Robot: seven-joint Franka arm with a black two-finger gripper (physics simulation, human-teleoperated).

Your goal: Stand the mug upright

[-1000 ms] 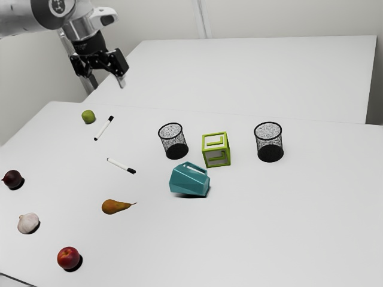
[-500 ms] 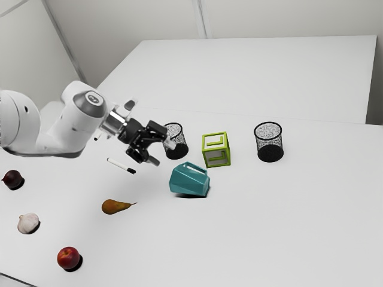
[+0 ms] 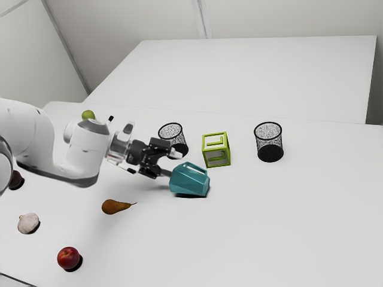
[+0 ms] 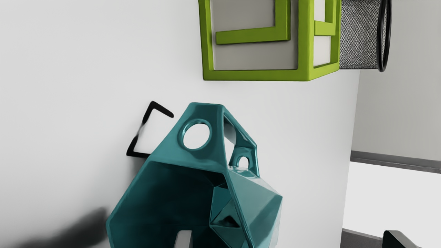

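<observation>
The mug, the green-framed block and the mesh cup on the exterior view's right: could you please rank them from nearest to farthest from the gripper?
1. Mug: on its side, by the gripper.
2. Green-framed block: farther, toward the exterior view's right.
3. Mesh cup: past the block, farther right in that view.

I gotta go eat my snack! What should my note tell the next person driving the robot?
Jaws: open, right by the mug, not gripping it.
Mug: lying on its side, mouth facing the jaws, handle toward the green-framed block.
Done: the jaws are at the mug.
Left: grip it, tip it upright, let go. The block looks close, so probably turn it gently.
</observation>
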